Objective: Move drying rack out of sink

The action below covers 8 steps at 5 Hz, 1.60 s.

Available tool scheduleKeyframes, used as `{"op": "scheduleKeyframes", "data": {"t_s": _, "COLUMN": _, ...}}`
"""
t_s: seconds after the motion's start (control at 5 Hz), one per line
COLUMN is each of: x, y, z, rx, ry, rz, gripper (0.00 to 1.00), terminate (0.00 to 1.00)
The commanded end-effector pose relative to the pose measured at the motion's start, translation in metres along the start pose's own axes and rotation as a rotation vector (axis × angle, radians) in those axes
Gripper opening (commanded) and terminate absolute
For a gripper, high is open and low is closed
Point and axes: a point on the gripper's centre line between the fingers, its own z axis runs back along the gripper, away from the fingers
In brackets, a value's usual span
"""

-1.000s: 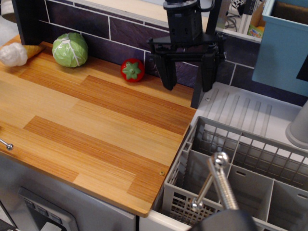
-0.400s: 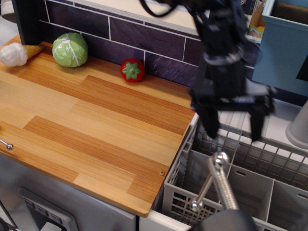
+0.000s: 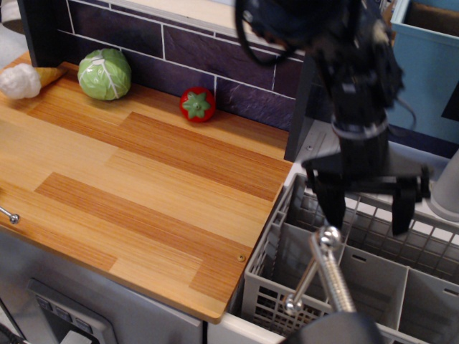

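Spread wide, my pincer (image 3: 366, 209) hangs over the back wall of the drying rack (image 3: 287, 287), one finger to each side of a stretch of its mesh, holding nothing. That grey rack sits down in the sink (image 3: 373, 161) at the right end of the wooden countertop (image 3: 136, 186), with the chrome faucet (image 3: 326, 269) rising in front of it. Farther off along the dark tiled wall lie a tomato (image 3: 197, 104), a cabbage (image 3: 105, 74) and an ice-cream cone (image 3: 25, 79).
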Motion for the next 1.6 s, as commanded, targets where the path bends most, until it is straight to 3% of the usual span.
{"op": "scheduleKeyframes", "data": {"t_s": 0.0, "x": 0.023, "y": -0.002, "z": -0.005, "rx": 0.045, "ry": -0.004, "rz": 0.021, "gripper": 1.0, "terminate": 0.0}}
{"op": "scheduleKeyframes", "data": {"t_s": 0.2, "x": 0.023, "y": -0.001, "z": -0.019, "rx": 0.077, "ry": -0.003, "rz": 0.024, "gripper": 1.0, "terminate": 0.0}}
{"op": "scheduleKeyframes", "data": {"t_s": 0.4, "x": 0.02, "y": -0.002, "z": -0.019, "rx": 0.092, "ry": -0.017, "rz": 0.027, "gripper": 0.0, "terminate": 0.0}}
{"op": "scheduleKeyframes", "data": {"t_s": 1.0, "x": 0.031, "y": 0.004, "z": -0.006, "rx": 0.098, "ry": 0.058, "rz": 0.015, "gripper": 0.0, "terminate": 0.0}}
{"op": "scheduleKeyframes", "data": {"t_s": 1.4, "x": 0.024, "y": -0.019, "z": 0.09, "rx": -0.013, "ry": 0.025, "rz": -0.077, "gripper": 0.0, "terminate": 0.0}}
